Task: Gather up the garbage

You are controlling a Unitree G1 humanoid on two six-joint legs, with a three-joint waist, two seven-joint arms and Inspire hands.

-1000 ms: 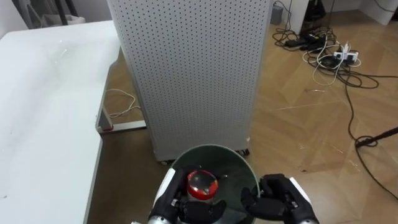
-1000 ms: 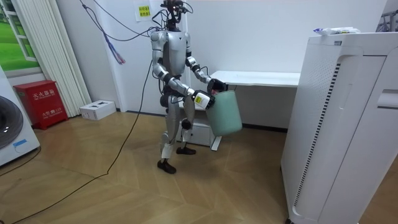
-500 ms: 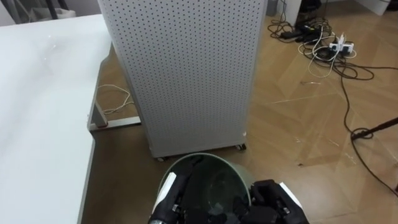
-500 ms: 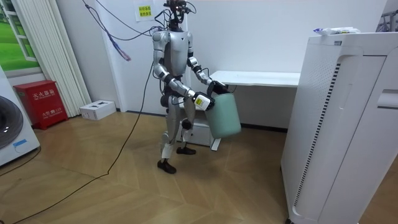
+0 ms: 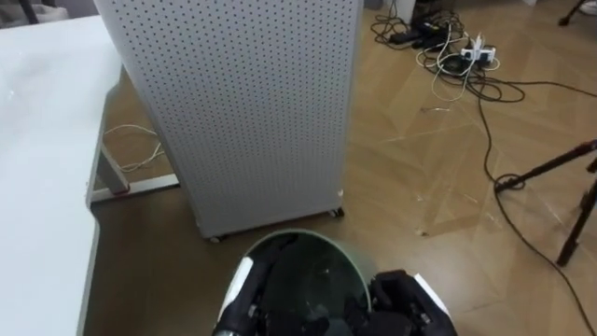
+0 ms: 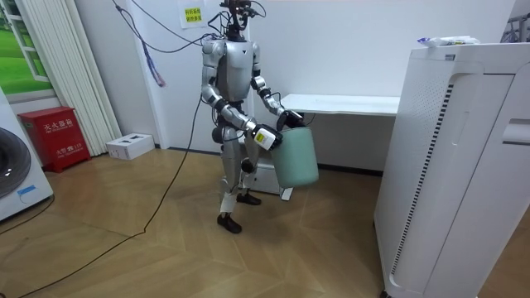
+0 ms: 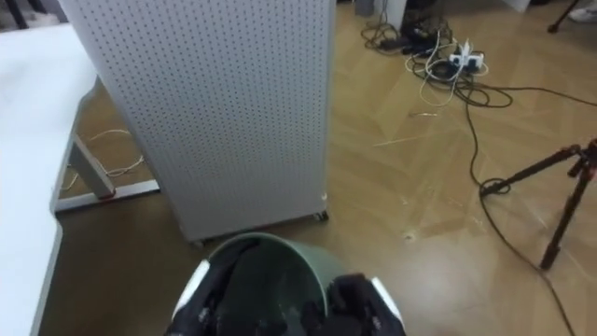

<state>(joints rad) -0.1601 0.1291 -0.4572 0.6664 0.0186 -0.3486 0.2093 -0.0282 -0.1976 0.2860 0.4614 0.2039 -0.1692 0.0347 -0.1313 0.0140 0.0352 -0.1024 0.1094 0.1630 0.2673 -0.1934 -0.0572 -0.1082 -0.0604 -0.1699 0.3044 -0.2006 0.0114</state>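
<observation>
Green bin [image 6: 295,157] in my right hand [image 5: 410,295], fingers clamped on rim; jolt mid-step could drop it.

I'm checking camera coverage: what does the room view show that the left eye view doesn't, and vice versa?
Room view: the whole robot standing, a red box, a washing machine, a small white box. Left eye view: a power strip with cables, a tripod leg. Shared: the green bin, the left robot hand and right robot hand at its rim, the white desk.
</observation>
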